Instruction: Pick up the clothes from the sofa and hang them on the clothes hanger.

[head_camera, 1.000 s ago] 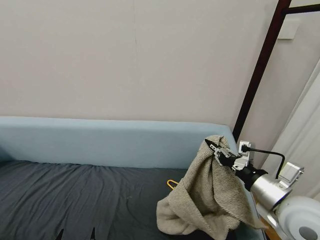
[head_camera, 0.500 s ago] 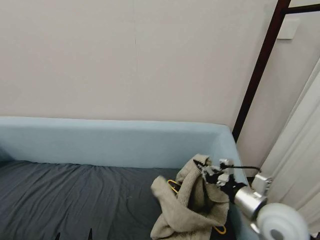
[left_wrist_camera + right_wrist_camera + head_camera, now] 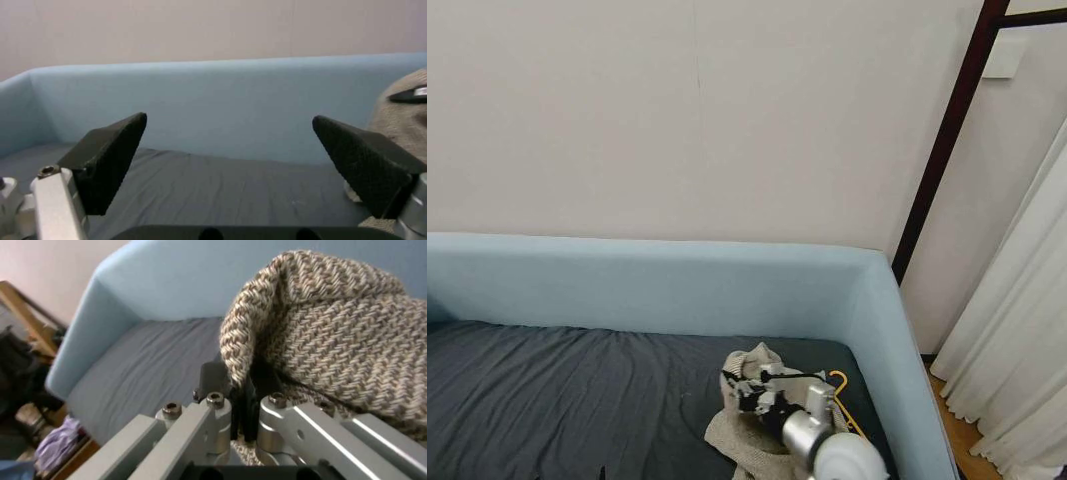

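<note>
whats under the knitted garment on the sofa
An orange hanger pokes out from under the knitted garment, on the dark seat cover. The rest of the hanger is covered. The right claw grips the knit.

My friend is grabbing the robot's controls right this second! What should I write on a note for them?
The right pincer is shut on a fold of the knitted sweater, low over the sofa.
The left pincer is open, holds nothing and hovers above the dark seat, farther left.
The sweater sits heaped on the seat near the sofa's right corner, with the orange hanger lying at its edge.
Done: sweater gripped.
Left: lift it off the sofa and hang it up.
</note>
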Robot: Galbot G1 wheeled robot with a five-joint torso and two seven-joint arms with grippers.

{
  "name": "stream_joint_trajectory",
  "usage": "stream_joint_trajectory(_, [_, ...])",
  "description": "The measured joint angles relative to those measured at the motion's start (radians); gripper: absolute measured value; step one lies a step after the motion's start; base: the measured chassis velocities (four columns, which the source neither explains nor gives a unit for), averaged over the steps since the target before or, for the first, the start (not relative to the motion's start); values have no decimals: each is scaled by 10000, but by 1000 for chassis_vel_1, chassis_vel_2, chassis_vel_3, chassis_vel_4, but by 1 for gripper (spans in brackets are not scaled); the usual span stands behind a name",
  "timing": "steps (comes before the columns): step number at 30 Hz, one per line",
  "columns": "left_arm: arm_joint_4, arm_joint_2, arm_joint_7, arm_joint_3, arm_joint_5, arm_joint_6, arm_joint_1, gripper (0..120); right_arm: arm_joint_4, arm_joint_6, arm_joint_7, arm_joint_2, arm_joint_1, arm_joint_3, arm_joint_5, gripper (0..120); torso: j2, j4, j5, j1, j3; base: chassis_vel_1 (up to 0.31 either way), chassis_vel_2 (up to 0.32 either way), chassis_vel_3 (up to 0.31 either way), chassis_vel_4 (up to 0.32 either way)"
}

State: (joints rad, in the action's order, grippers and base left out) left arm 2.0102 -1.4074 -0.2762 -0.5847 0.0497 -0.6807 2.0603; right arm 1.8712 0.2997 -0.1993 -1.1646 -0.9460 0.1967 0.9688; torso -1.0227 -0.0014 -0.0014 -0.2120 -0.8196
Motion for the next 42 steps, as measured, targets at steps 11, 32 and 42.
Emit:
stream_joint_trajectory(11, [-195,-193,-46,-61,2,40,-111,98,-5490,-1040,-91,-3170,2480,1371,-1235,0,1,3,4,-2,-1,0,0,0,0])
stream_joint_trajectory(32, [-324,-285,-273,124,-220,120,-330,99,-758,581,412,893,-30,727,-4031,77,0,2,8,-1,1,0,0,0,0])
stream_joint_trajectory(42, [-579,-253,-276,450,-218,123,-761,99,71,2028,211,2427,-911,-1189,-3229,100,0,-2,6,0,0,0,0,0,0])
